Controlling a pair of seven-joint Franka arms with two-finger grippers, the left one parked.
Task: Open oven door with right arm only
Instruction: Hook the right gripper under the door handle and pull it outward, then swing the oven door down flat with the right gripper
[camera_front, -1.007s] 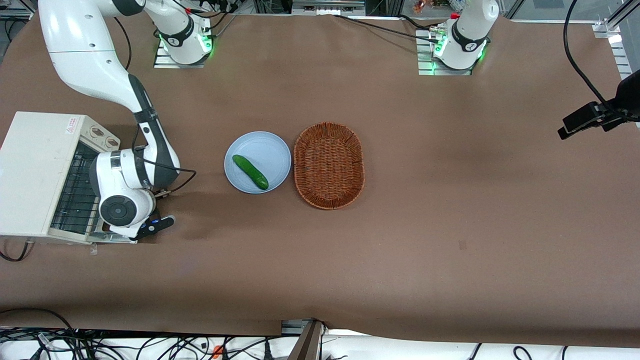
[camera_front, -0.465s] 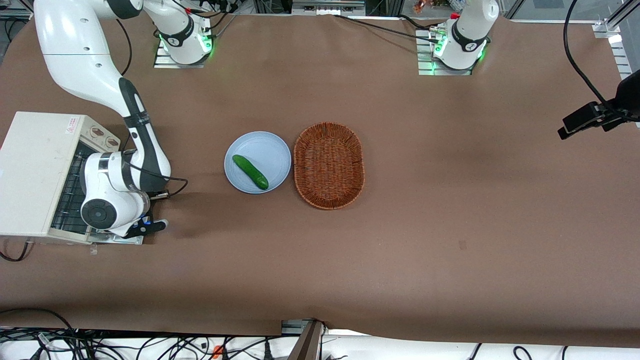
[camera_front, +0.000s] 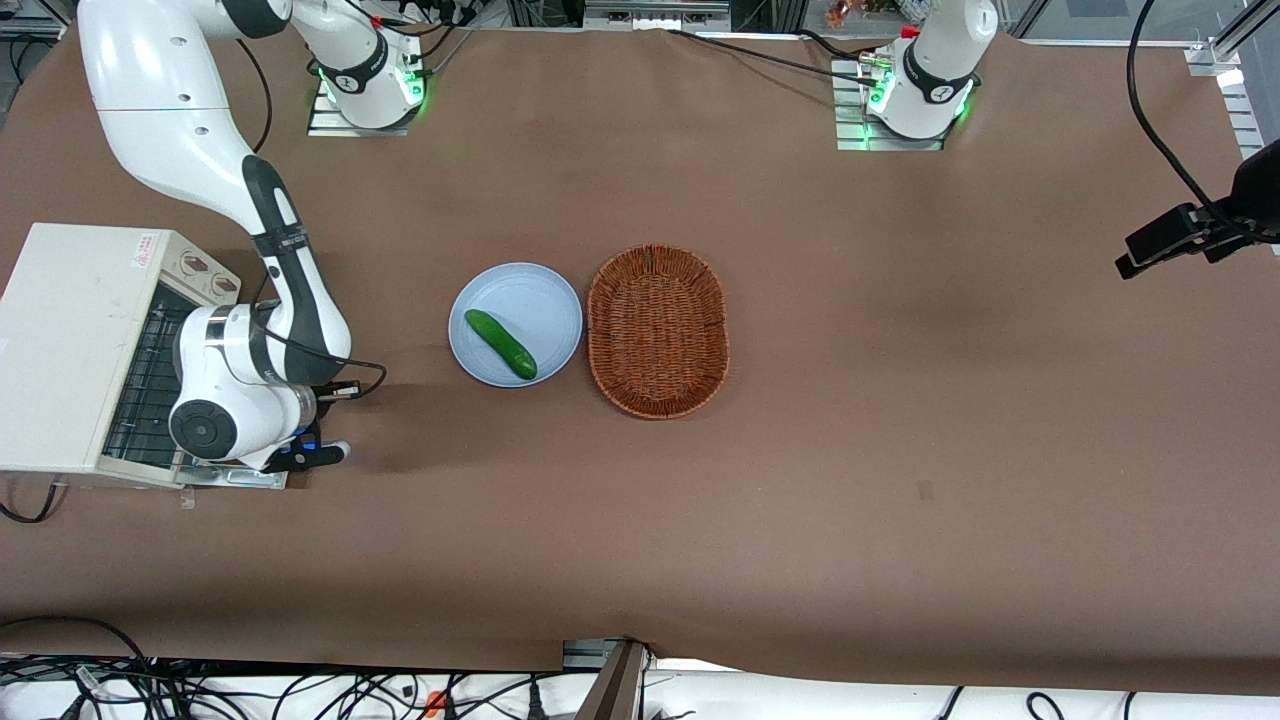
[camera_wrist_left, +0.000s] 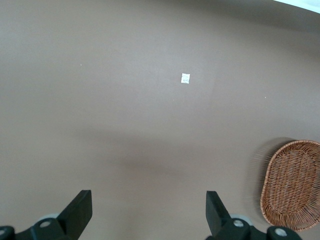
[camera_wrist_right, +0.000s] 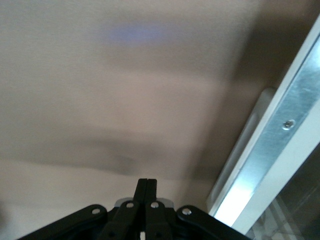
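Your bulky white jointed right arm (camera_front: 190, 140) is reaching down at the working arm's end of the brown table (camera_front: 900, 450), its round grey end cap hanging over the silver-grey metal-framed oven door (camera_front: 225, 476) of the cream-white toaster oven (camera_front: 60, 340); that door is lying folded down flat in front of the oven, its edge (camera_wrist_right: 285, 130) gleaming in the wrist view, and the wire rack (camera_front: 150, 370) inside is showing. The black gripper (camera_wrist_right: 147, 187) is hovering just past the door's outer edge, over bare table, with its fingers pressed together and pinching nothing. By the look of it you are finishing the opening step, the door appearing fully lowered. The next move is calling for a clean lift away from the door, without snagging its handle or nudging the oven. A pale blue round plate (camera_front: 540, 290) bearing a green cucumber (camera_front: 500, 343) and an oval wicker basket (camera_front: 657, 330) are sitting side by side, toward the table's middle
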